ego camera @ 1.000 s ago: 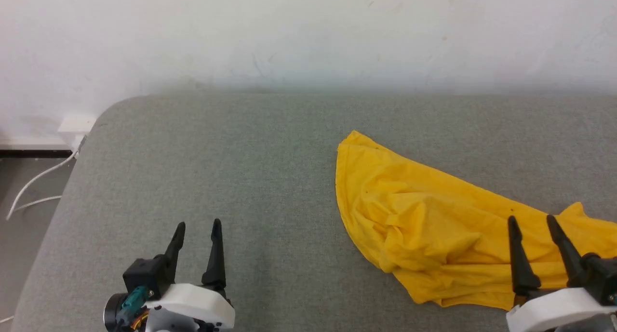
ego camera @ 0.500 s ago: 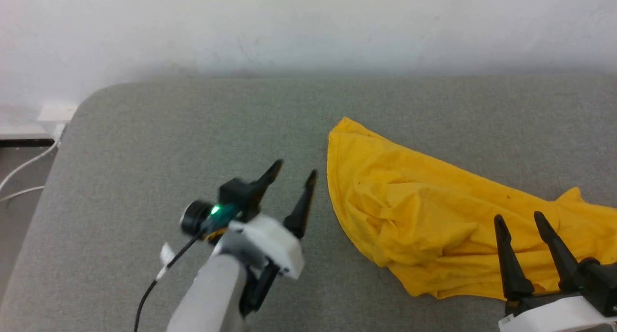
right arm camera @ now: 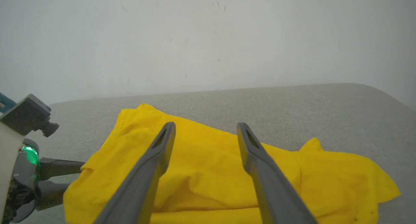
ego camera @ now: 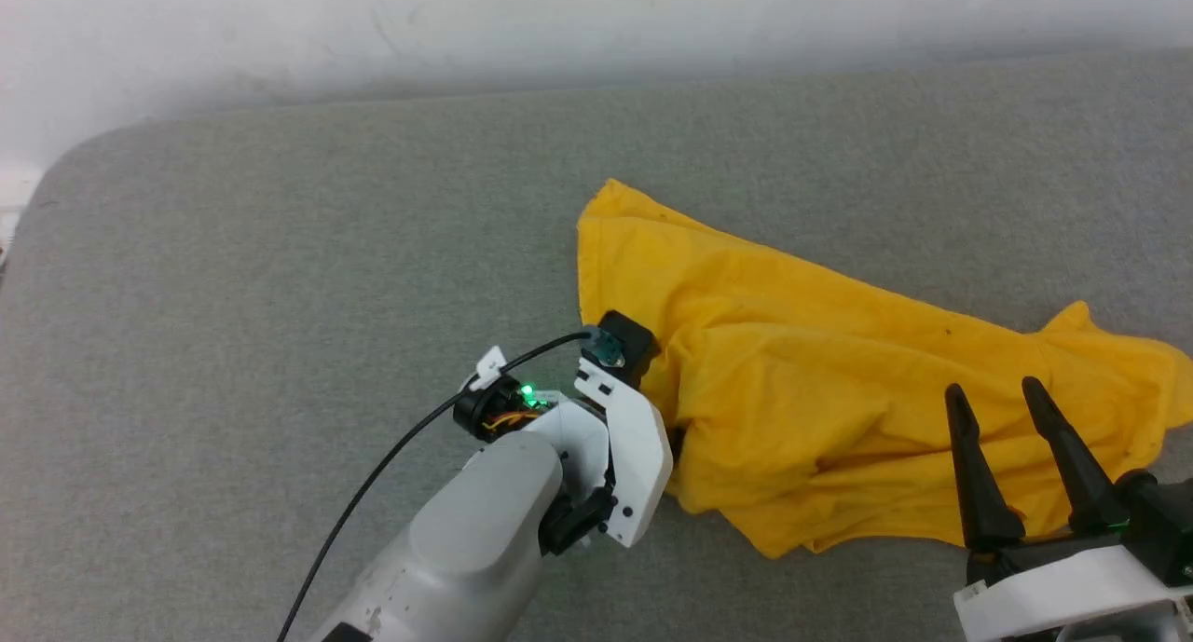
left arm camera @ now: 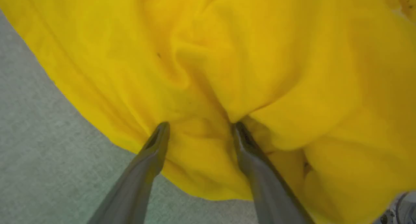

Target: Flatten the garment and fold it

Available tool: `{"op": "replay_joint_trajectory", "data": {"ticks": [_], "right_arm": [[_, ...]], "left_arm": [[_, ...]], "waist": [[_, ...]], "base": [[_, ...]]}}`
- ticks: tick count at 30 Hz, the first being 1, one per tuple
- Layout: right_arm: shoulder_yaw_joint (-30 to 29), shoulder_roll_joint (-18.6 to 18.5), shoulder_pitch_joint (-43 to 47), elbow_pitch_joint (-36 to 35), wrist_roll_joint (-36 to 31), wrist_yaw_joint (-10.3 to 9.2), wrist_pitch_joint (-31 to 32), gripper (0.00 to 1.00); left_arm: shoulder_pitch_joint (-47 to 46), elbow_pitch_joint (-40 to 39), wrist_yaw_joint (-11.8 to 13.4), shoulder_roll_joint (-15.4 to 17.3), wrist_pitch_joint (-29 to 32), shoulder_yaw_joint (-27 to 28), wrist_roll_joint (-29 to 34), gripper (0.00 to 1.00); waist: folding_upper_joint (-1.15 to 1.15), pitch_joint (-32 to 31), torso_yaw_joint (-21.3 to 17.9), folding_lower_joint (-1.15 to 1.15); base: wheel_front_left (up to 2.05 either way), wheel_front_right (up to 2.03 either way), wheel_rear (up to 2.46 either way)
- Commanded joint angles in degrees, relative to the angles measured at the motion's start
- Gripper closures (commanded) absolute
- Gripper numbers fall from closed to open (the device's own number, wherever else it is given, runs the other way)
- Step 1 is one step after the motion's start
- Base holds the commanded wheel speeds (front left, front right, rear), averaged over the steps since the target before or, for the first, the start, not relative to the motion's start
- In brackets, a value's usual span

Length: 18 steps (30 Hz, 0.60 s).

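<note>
grey fabric surface point(ego camera: 280, 251), rounded corner, scuffed white wall point(ego camera: 559, 18) behind it

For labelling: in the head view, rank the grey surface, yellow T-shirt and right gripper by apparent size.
1. grey surface
2. yellow T-shirt
3. right gripper, smallest even though it sits nearest the camera

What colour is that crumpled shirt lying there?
The garment is plain bright yellow; no print shows as it lies. The head view shows it best.

A grey fabric-covered surface point(ego camera: 233, 251) with a rounded corner spreads beneath and ahead of the jaws, meeting a plain scuffed white wall point(right arm camera: 195, 38) beyond their tips.
</note>
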Motion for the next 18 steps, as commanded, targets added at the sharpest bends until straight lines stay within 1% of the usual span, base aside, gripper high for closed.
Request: {"op": "replay_joint_trajectory", "data": {"ticks": [1, 4, 5, 6, 7, 9, 11, 14, 15, 18], "right_arm": [[0.0, 0.1, -1.0, 0.1, 0.5, -0.05, -0.3, 0.00], [0.0, 0.1, -1.3, 0.4, 0.6, -0.05, -0.3, 0.00], [0.1, 0.1, -1.4, 0.5, 0.6, -0.05, -0.3, 0.00], [0.1, 0.1, -1.5, 0.6, 0.6, -0.05, -0.3, 0.00], [0.1, 0.1, -1.6, 0.7, 0.6, -0.05, -0.3, 0.00], [0.0, 0.1, -1.8, 0.7, 0.6, -0.05, -0.4, 0.00], [-0.2, 0.1, -1.8, 0.8, 0.5, -0.05, -0.4, 0.00], [-0.1, 0.1, -1.5, 0.9, 0.7, -0.05, -0.3, 0.00], [-0.1, 0.1, -1.5, 0.9, 0.7, -0.05, -0.3, 0.00], [-0.4, 0.1, -0.5, 0.7, 1.0, -0.05, -0.3, 0.00]], "left_arm": [[-1.8, 3.0, -0.4, 0.0, 3.4, -2.5, -1.8, 0.00], [-3.3, 6.4, -0.4, 0.0, 8.0, -6.3, -4.2, 0.00], [-3.6, 7.1, -0.4, 0.0, 9.7, -7.5, -5.3, 0.34], [-3.9, 7.7, -0.4, 0.0, 11.2, -8.8, -6.3, 0.57], [-4.2, 8.0, -0.4, 0.0, 12.4, -9.9, -7.3, 1.00], [-4.7, 7.9, -0.4, 0.3, 13.2, -11.4, -9.3, 1.00], [-5.3, 7.3, -0.4, 1.2, 10.6, -11.7, -10.1, 1.00], [-4.7, 5.8, -0.4, 3.0, 4.6, -10.3, -11.2, 1.00], [-4.7, 5.8, -0.4, 3.0, 4.6, -10.3, -11.2, 1.00], [-2.3, 2.9, 0.2, 5.8, 0.0, -8.7, -11.7, 1.00]], "waist": [[0.00, 1.7, -1.5, -0.01], [0.00, 2.2, -1.6, -0.01], [0.00, 2.3, -1.6, -0.01], [0.00, 2.3, -1.6, -0.01], [0.00, 2.2, -1.5, -0.01], [0.00, 1.9, -1.3, -0.01], [0.00, 1.3, -0.9, -0.01], [0.00, -0.3, -0.4, -0.01], [0.00, -0.3, -0.4, -0.01], [0.00, -1.8, 0.5, -0.01]], "base": [[0.00, 0.00, 0.00], [0.00, 0.00, 0.00], [0.00, 0.00, 0.00], [0.00, 0.00, 0.00], [0.00, 0.00, 0.00], [0.00, 0.00, 0.00], [0.00, 0.00, 0.00], [0.00, 0.00, 0.00], [0.00, 0.00, 0.00], [0.00, 0.00, 0.00]]}}
